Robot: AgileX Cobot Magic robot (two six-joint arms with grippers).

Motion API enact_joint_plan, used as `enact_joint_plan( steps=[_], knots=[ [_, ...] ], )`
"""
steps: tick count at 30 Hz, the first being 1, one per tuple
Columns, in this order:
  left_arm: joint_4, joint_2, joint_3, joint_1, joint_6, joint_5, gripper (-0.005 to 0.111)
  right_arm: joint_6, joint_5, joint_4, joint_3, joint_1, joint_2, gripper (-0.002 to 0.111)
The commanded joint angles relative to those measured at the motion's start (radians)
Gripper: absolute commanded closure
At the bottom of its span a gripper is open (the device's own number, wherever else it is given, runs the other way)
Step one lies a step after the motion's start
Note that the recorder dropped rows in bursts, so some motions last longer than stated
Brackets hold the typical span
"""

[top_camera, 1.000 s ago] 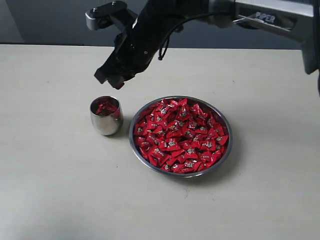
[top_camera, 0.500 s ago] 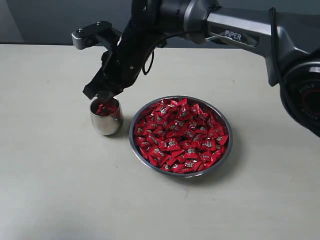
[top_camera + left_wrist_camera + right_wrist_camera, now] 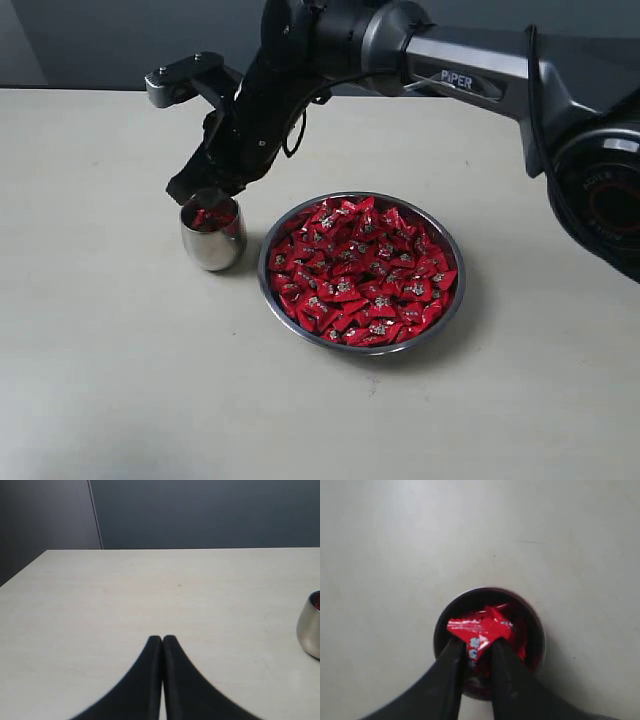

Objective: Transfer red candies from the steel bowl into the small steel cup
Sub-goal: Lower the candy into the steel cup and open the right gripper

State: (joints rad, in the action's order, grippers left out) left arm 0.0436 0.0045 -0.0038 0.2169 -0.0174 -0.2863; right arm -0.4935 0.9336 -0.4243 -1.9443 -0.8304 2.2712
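A pale beige desk [image 3: 100,380] with a matte top meets a dark grey-blue wall [image 3: 90,40] along its far edge.

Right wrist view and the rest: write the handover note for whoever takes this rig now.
Right gripper: shut on one red candy, over the mouth of the small steel cup.
Left gripper: shut, empty, above the bare table.
Done: a few candies lie in the cup, which stands beside the steel bowl.
Left: release this one; the bowl is full of red candies.

The pale table [image 3: 100,390] bears the small steel cup [image 3: 212,248] just beside the steel bowl [image 3: 261,272].
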Motion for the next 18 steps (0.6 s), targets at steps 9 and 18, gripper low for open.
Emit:
enact_joint_plan(
  steps=[9, 18],
  knots=[
    [0.001, -0.004, 0.004, 0.001, -0.003, 0.002, 0.106, -0.012, -0.047, -0.004, -0.006, -0.008, 0.001, 0.109],
    [0.001, -0.004, 0.004, 0.001, -0.003, 0.002, 0.106, -0.012, -0.024, 0.011, -0.006, -0.008, 0.010, 0.092]
  ],
)
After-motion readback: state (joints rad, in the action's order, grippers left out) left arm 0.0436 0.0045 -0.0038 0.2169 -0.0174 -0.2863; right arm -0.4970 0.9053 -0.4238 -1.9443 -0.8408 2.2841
